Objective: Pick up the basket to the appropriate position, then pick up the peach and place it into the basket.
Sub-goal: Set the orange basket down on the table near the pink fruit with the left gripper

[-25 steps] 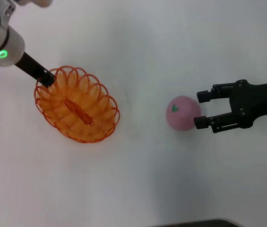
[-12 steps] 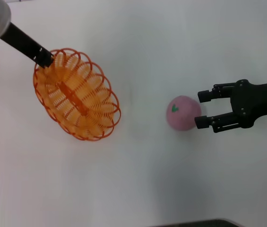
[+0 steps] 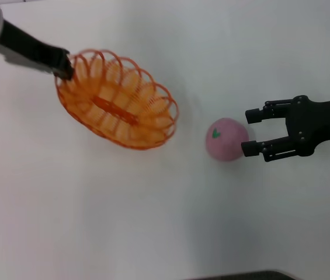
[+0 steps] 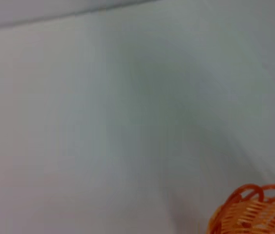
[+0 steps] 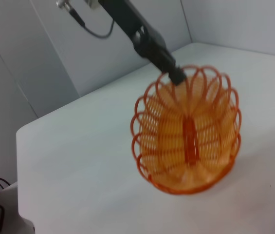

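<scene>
One basket (image 3: 118,99), one peach (image 3: 226,140), two end effectors.

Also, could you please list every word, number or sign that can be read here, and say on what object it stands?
White label on the right gripper arm: small dark characters, too blurred to read.
Green mark on the peach: a leaf shape, not text.
The basket, gripped at its rim by the left gripper: no text.

Lit brightly and evenly from above; cast only faint, soft shadows on the white bench (image 3: 153,221). Smeared the basket (image 3: 118,99) and left claw (image 3: 64,65) with motion blur; stayed hazy throughout the left wrist view.
</scene>
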Motion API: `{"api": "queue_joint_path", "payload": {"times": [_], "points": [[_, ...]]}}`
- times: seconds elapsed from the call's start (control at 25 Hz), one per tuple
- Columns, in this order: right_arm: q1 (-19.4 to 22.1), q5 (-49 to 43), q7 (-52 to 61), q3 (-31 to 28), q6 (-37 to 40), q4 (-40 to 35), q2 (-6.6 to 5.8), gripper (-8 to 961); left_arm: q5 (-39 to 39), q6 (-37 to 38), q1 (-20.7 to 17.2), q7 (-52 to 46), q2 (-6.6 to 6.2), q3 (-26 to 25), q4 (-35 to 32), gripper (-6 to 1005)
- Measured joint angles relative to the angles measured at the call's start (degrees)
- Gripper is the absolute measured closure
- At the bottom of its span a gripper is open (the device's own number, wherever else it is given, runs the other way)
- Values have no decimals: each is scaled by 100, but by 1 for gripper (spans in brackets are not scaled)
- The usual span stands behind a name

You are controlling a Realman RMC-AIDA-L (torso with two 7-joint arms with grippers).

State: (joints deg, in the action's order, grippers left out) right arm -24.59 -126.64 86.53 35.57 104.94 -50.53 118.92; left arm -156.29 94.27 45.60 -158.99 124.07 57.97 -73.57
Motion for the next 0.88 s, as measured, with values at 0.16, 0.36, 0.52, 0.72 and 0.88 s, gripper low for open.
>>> {"api": "queue_joint_path", "payload": {"times": [0.16, 0.36, 0.52, 0.72, 0.88], "points": [[20, 1, -106, -2, -13, 13, 3, 96, 423, -219, -85, -202, -15, -617, 729, 952], [37, 7, -291, -145, -34, 60, 14, 96, 791, -470, -202, -193, -35, -1274, 1183, 953], [53, 5, -313, -210, -35, 61, 16, 95, 817, -747, -446, -196, -25, -1302, 1230, 948], [96, 2, -320, -218, -35, 62, 17, 95, 934, -1124, -716, -189, -22, -1313, 1281, 939], [104, 2, -337, -234, -36, 61, 18, 95, 1064, -1192, -850, -201, -13, -1325, 1285, 926]]}}
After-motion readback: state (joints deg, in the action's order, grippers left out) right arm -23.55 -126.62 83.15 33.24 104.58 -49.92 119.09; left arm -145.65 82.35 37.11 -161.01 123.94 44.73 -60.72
